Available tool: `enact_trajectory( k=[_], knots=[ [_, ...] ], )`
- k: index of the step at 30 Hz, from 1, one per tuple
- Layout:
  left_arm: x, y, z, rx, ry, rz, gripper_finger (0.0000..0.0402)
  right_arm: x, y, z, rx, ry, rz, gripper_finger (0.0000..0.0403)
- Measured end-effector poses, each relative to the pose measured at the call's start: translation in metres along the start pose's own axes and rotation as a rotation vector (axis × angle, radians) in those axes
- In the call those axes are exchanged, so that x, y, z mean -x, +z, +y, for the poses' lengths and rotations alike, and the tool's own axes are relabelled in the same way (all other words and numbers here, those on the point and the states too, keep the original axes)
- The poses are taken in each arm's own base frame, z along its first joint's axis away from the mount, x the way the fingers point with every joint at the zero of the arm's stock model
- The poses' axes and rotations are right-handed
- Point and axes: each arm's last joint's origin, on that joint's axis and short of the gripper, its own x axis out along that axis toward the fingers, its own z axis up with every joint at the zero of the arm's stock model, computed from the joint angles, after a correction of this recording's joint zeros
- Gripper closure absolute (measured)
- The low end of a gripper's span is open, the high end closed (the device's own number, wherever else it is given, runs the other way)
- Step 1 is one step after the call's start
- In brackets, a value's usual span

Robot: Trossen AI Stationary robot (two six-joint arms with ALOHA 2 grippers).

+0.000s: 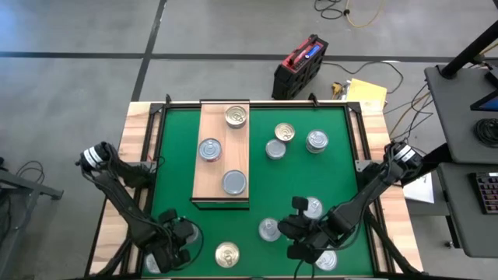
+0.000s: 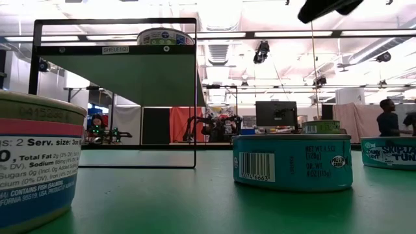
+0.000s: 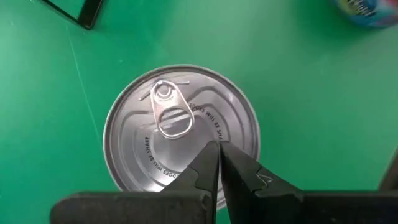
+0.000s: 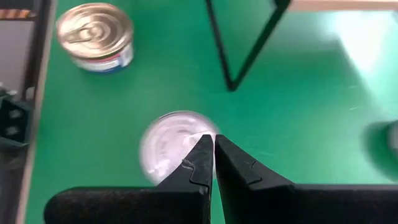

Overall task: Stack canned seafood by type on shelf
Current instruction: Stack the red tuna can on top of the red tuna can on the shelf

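left gripper (image 3: 217,148): I'm seeing jaws pinched together, hovering over a silver tin (image 3: 180,127) near the tabletop (image 1: 327,179) edge
right gripper (image 4: 213,142): jaws closed too, hanging over another tin (image 4: 171,144)
shelf (image 1: 223,155): three tins sitting on it, bare wood showing between them

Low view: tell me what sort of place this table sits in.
Probably a large robotics lab or workshop. Behind the shelf and the tuna tin stretch long ceiling strip lights, a monitor on a bench, and a person at work.

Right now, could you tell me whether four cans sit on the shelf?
No, the high view shows only three cans on the shelf.
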Motion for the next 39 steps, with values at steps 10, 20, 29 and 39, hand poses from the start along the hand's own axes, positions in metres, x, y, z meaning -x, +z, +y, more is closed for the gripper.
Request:
enact_trajectory(
  k=[10, 20, 29, 39],
  knots=[
    [-0.007, 0.000, -0.013, -0.026, 0.012, -0.001, 0.0401, -0.010, -0.003, 0.008, -0.138, 0.112, -0.078, 0.0394],
    [-0.013, 0.003, -0.027, -0.062, 0.023, -0.043, 0.0401, -0.018, 0.001, 0.014, -0.194, 0.195, -0.256, 0.0394],
    [-0.009, 0.010, -0.040, -0.131, 0.052, -0.154, 0.0401, -0.023, 0.005, 0.011, -0.256, 0.221, -0.374, 0.0394],
    [0.005, 0.013, -0.041, -0.189, 0.108, -0.175, 0.0401, -0.021, 0.016, 0.010, -0.280, 0.248, -0.442, 0.0394]
  ],
)
